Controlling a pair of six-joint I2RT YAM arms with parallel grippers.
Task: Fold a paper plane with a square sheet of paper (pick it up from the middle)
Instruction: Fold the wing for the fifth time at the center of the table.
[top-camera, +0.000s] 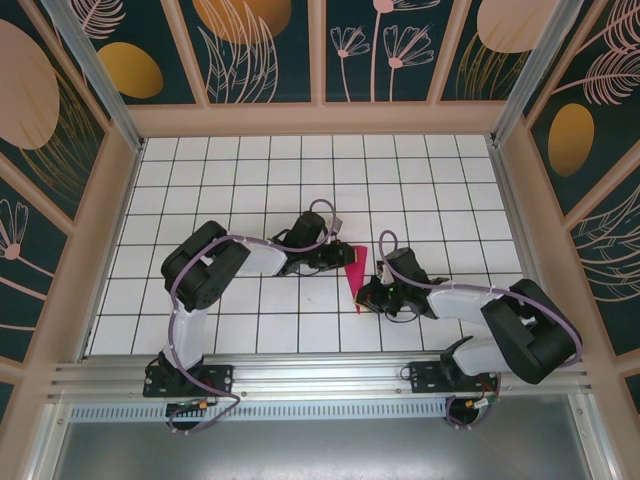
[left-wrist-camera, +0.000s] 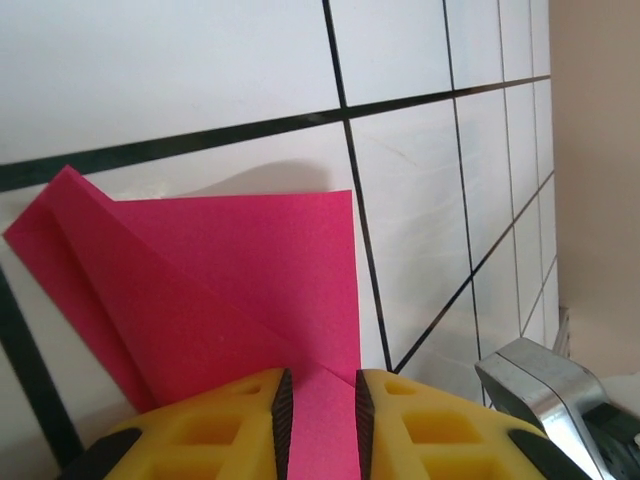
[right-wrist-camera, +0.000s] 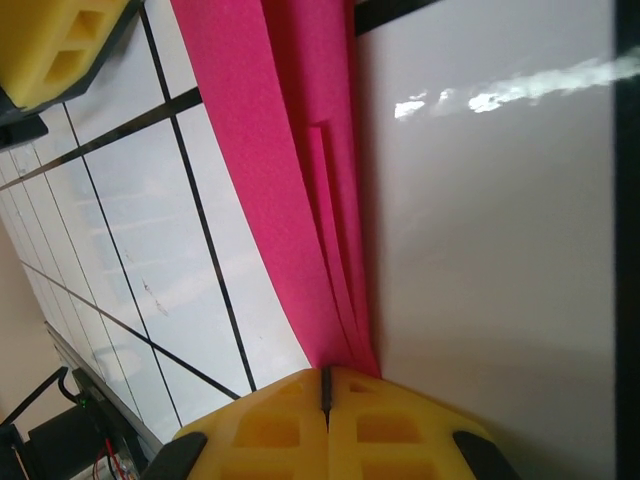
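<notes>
Left arm (top-camera: 205, 270) at 8 o'clock and right arm (top-camera: 500, 315) at 4 have white shells, chunky black joints, lilac cables (top-camera: 178, 330) looped along them, and yellow cut-out fingers (left-wrist-camera: 215, 430).

in the top view the paper plane (top-camera: 358, 280) is too small to show its creases. part of its wide end goes under the left gripper (top-camera: 343, 260), and part of its narrow end under the right gripper (top-camera: 369, 297). the left wrist view hides its near edge behind the yellow fingers (left-wrist-camera: 200, 430); whether they pinch it is unclear. the right wrist view crops its far end.
</notes>
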